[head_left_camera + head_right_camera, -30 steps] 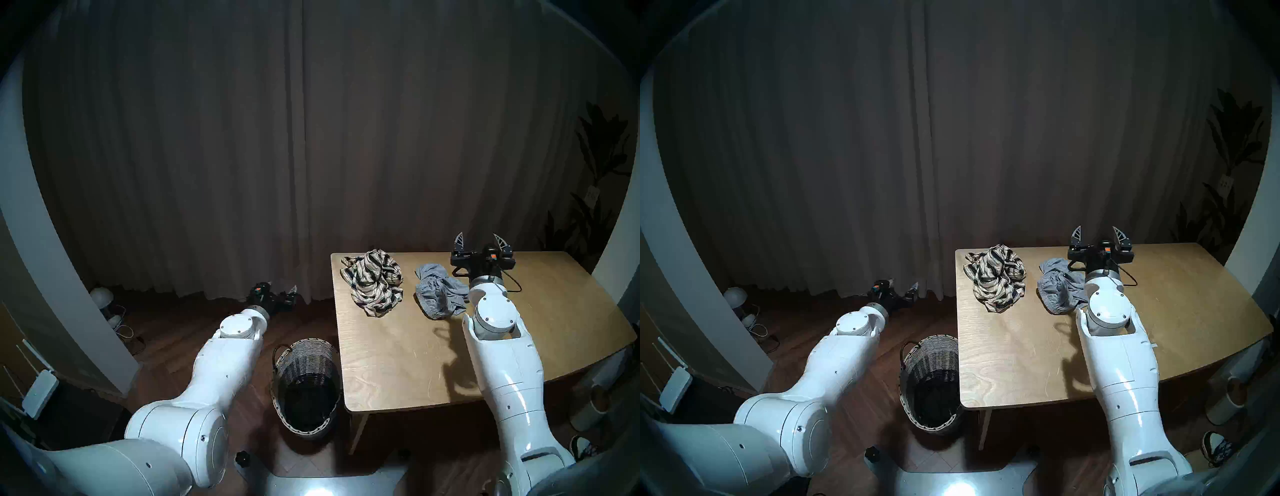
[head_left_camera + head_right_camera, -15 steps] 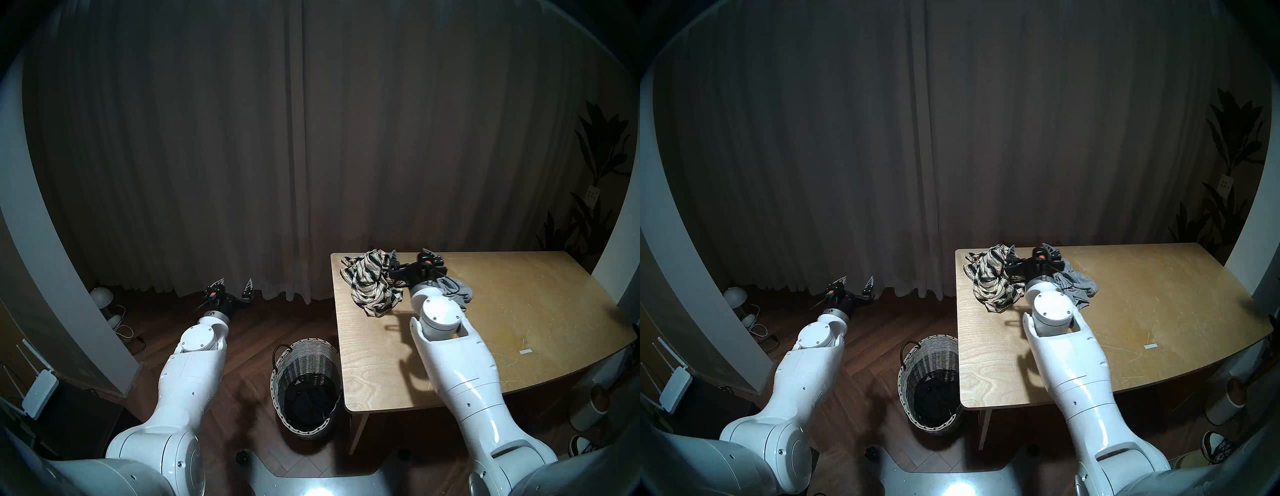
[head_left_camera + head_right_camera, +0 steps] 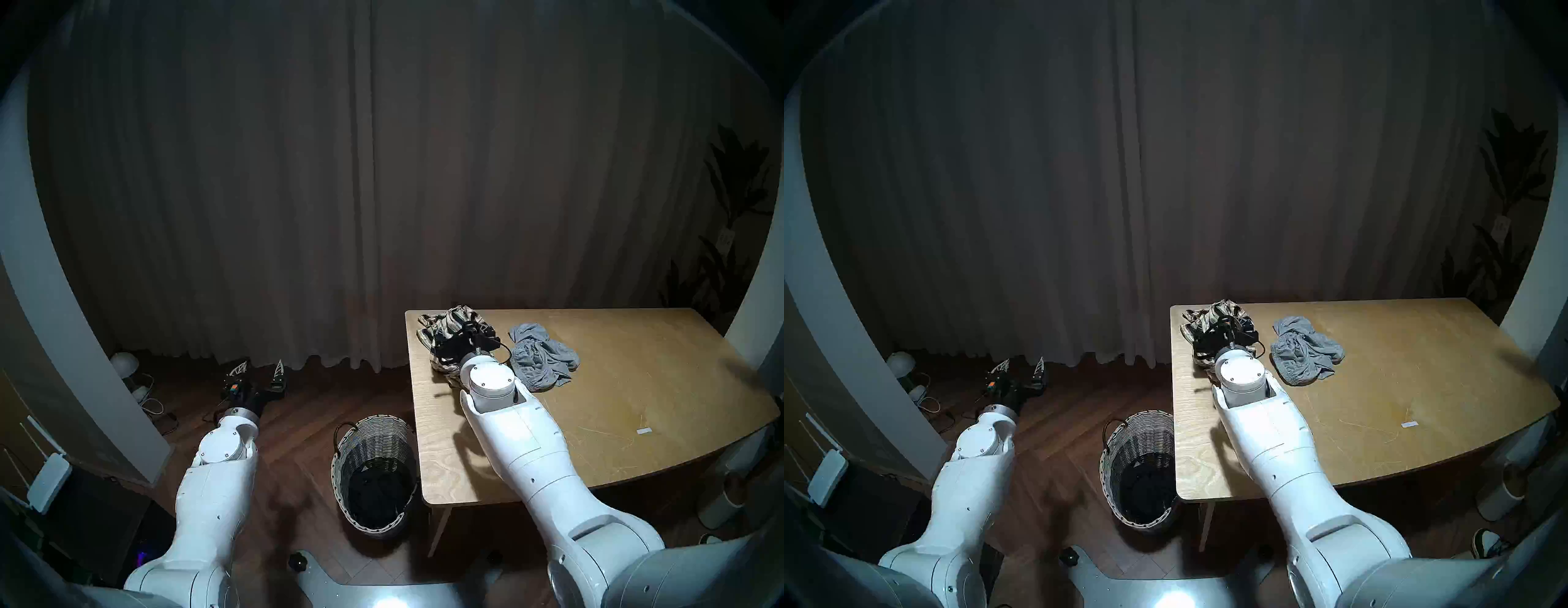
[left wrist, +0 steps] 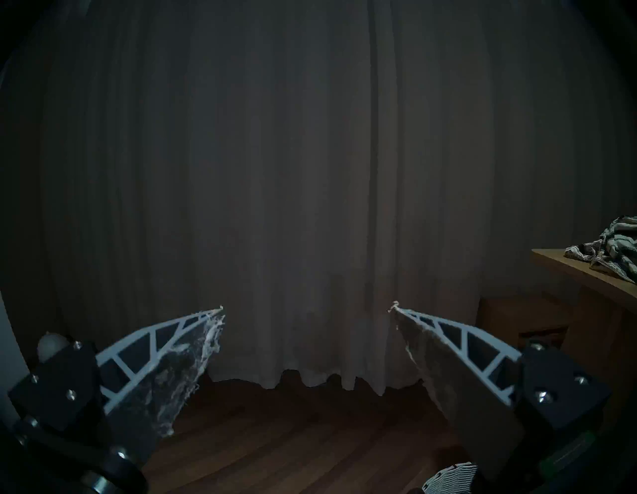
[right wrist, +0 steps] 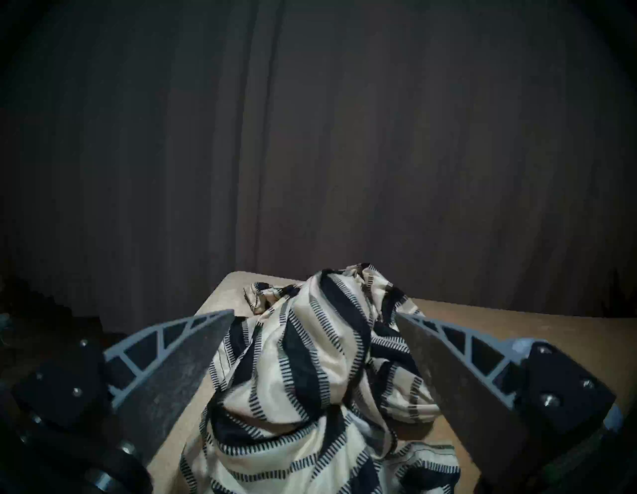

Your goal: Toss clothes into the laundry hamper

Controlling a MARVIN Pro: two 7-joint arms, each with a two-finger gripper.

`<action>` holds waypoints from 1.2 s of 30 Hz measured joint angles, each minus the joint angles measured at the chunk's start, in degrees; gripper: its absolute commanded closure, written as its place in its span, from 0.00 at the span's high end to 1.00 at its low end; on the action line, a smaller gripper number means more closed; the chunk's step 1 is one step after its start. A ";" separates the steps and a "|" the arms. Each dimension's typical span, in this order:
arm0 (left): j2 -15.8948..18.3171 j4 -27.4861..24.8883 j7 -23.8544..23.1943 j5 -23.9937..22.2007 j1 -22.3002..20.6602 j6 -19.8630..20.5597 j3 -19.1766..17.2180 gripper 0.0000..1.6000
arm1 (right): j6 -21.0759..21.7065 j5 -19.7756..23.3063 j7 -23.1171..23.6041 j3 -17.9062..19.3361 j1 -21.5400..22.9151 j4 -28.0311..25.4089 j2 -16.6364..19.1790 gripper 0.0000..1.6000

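On the tabletop, near its far left corner, lies the striped cloth. Your right wrist view shows it up close: the right gripper has its jaws wide open, one finger on each side of the heap, and nothing is held. From the head views you cannot see that, because the black gripper body covers most of the striped cloth.

The head views show you more of the room. The grey cloth lies just to the right of the striped one, apart from it. The hamper stands on the floor, close against the left edge of the tabletop. A black cloth is already inside it.

Your left gripper hangs over the floor, well to the left of the hamper. Its jaws are wide open and empty. In the left wrist view you see the curtain ahead, a bit of the hamper's rim at the bottom right, and the tabletop's edge with the striped cloth far right.

The striped cloth sits close to the tabletop's left and far edges. The near half of the tabletop is bare, apart from a small white slip near the front edge, right of the middle. Open floor lies between the left arm and the hamper.
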 measured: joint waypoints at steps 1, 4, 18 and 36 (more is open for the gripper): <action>0.00 -0.33 0.05 -0.09 0.33 -0.10 -0.13 1.00 | 0.17 -0.12 -0.16 -0.08 0.36 0.60 -0.12 1.00; 0.00 -2.58 0.34 -0.63 2.17 -0.70 -0.81 1.00 | 1.02 -0.77 -1.09 -0.43 2.44 4.13 -0.69 1.00; -1.15 -10.97 0.59 -2.29 8.69 -2.10 -2.10 1.00 | 2.74 -3.11 -4.35 -1.73 8.82 17.59 -1.95 1.00; -3.64 -20.62 -1.01 -4.03 15.72 -2.75 -2.47 1.00 | -4.25 -4.10 -12.38 3.77 12.53 12.08 2.32 1.00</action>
